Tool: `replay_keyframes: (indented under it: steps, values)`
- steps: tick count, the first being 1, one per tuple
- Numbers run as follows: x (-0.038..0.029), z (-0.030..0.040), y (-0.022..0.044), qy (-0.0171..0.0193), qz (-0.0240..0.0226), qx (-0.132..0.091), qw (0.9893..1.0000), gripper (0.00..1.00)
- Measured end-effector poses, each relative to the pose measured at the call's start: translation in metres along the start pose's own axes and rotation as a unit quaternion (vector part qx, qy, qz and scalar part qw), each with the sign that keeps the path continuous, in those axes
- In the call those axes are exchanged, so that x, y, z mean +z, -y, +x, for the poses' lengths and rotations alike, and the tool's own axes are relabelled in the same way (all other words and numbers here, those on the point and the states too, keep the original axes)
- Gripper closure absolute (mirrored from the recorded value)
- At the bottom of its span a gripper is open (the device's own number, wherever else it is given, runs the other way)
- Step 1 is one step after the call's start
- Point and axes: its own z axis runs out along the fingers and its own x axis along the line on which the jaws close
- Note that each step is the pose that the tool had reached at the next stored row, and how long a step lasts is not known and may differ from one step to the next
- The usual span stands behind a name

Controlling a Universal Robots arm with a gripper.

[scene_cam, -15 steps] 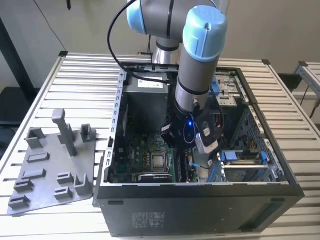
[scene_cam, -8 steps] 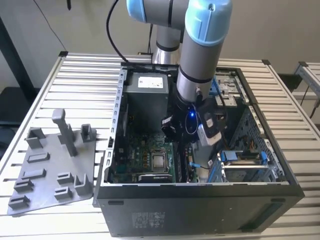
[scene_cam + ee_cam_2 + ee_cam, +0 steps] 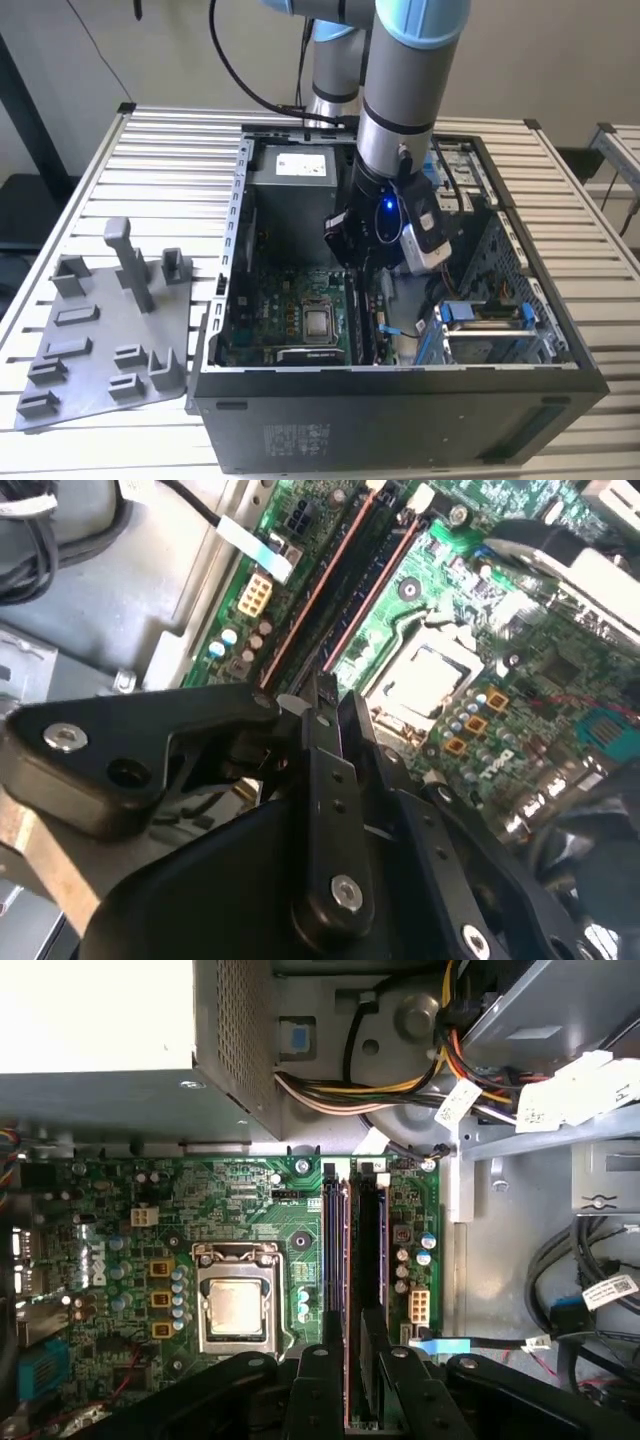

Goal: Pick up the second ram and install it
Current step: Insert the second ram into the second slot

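**A:** Where do you have the gripper [image 3: 366, 268]?

**B:** The exterior view shows you the arm reaching down into the open computer case [image 3: 400, 385] on the slatted table [image 3: 170, 140]. The gripper hangs low over the motherboard [image 3: 290, 310], towards the exterior view's right of the processor [image 3: 318, 323]. That view does not let you see what is under the tip, because the wrist covers it.

**A:** And the ram?

**B:** Look at the first wrist view. You are looking straight down on the motherboard [image 3: 250, 1190], and the long memory slots run just beside the processor [image 3: 237, 1307]. The ram [image 3: 367, 1260] appears there as a dark strip on edge in the slot line, next to the blue slot [image 3: 332, 1250]. Its near end passes under the gripper [image 3: 360, 1355]. I cannot make out whether it is pressed fully home.

**A:** Is the gripper clamped on it?

**B:** I cannot tell. The second wrist view brings you in close beside the gripper [image 3: 335, 705], with its tip right down at the end of the two slot lines. The black linkage hides the contact itself.

**A:** Anything else you get from one view and not another?

**B:** The exterior view gives you the grey tray [image 3: 100, 340] lying on the table outside the case, towards the exterior view's left. The first wrist view gives you the power supply [image 3: 90, 1020] and the bundle of cables [image 3: 330, 1095] beyond the far end of the slots.
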Motion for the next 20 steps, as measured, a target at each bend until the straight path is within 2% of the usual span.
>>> replay_keyframes:
  steps: [16, 18, 20]
  values:
    - [-0.0006, 0.0, -0.0005, 0.0, -0.0001, 0.0, 1.0, 0.78]
    - [-0.0006, 0.0001, -0.0005, 0.0, -0.0001, 0.0, 1.0, 0.8]
    - [-0.0006, 0.0001, -0.0005, 0.0, -0.0002, 0.0, 1.0, 0.89]
